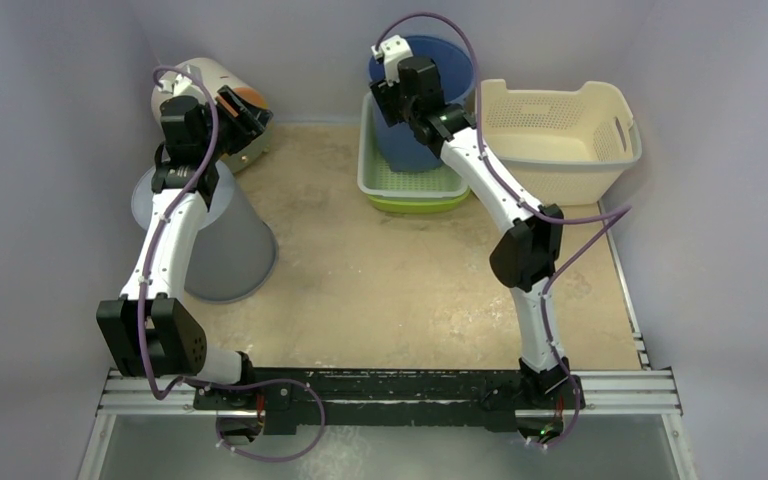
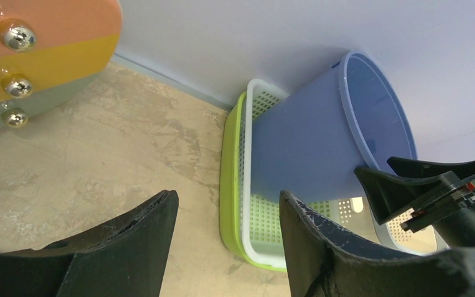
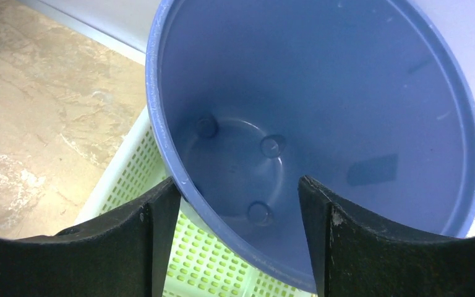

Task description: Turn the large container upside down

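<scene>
Near the left edge of the table (image 1: 390,290) you've got a grey bin (image 1: 230,250) standing mouth-down, with the left arm reaching over it. Further back, your left gripper (image 1: 245,112) (image 2: 229,204) hangs in the air, jaws spread, nothing between them, near the far-left corner. Just beside it is a pastel-striped round thing (image 1: 210,75) (image 2: 37,55) with three shiny studs; can't tell what it is. At the far edge, middle, a white mesh tray (image 2: 245,185) sits nested in a green tray (image 1: 410,203) (image 2: 227,185). The blue bucket (image 1: 405,150) (image 2: 309,142) (image 3: 321,93) has its base in that tray, tilted, mouth still up. Your right gripper (image 1: 388,95) (image 3: 238,185) is at its near rim, jaws spread, with the rim running between them, not clamped. A cream laundry basket (image 1: 560,165) sits in the far-right corner, just beside the trays.
</scene>
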Controlling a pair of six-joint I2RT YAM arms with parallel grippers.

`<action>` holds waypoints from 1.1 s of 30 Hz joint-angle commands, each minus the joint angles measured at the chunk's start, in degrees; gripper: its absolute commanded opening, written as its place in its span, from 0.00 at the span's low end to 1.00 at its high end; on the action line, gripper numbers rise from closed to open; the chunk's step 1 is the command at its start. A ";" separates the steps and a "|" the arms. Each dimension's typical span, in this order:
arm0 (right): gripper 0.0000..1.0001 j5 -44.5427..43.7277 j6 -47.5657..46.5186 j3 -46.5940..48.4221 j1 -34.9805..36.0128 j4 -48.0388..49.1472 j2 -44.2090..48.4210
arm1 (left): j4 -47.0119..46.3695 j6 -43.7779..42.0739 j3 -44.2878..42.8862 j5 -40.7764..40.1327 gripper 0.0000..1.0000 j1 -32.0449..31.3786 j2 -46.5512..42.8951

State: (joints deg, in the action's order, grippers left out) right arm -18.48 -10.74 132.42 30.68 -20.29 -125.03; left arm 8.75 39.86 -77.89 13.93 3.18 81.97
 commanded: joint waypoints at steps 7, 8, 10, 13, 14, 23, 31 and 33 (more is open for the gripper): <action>0.09 1.81 2.22 -1.80 -1.77 0.50 -0.34 | -1.07 -1.79 0.81 0.57 0.61 -0.27 -0.41; 0.04 1.52 2.24 -1.89 -1.79 0.62 0.01 | -0.98 -1.91 0.87 0.57 0.60 -0.28 -0.49; 0.00 0.85 2.34 -1.80 -1.78 0.89 0.54 | -0.78 -2.20 1.09 0.42 0.61 -0.28 -0.53; 0.00 0.88 2.89 -1.34 -1.99 1.55 2.21 | -0.63 -2.69 1.97 0.08 0.61 -0.28 -0.83; 0.00 1.01 3.21 -1.25 -2.05 1.94 2.98 | -0.54 -2.80 2.23 -0.08 0.61 -0.28 -0.90; 0.00 13.75 13.04 1.08 -3.23 2.52 10.53 | 1.37 -5.22 3.63 -1.81 0.61 -0.04 -1.51; 0.00 20.87 20.70 3.29 -3.21 1.16 16.58 | 1.85 -6.20 8.05 -3.18 0.61 2.24 -2.67; 0.00 23.58 23.03 2.53 -3.17 1.06 18.19 | 2.48 -6.73 8.36 -3.66 0.61 3.00 -2.76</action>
State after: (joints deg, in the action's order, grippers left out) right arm -0.30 7.70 131.48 27.31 -24.97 -114.78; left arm 11.70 35.57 -70.46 12.40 4.16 81.84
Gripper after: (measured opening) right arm 0.046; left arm 0.606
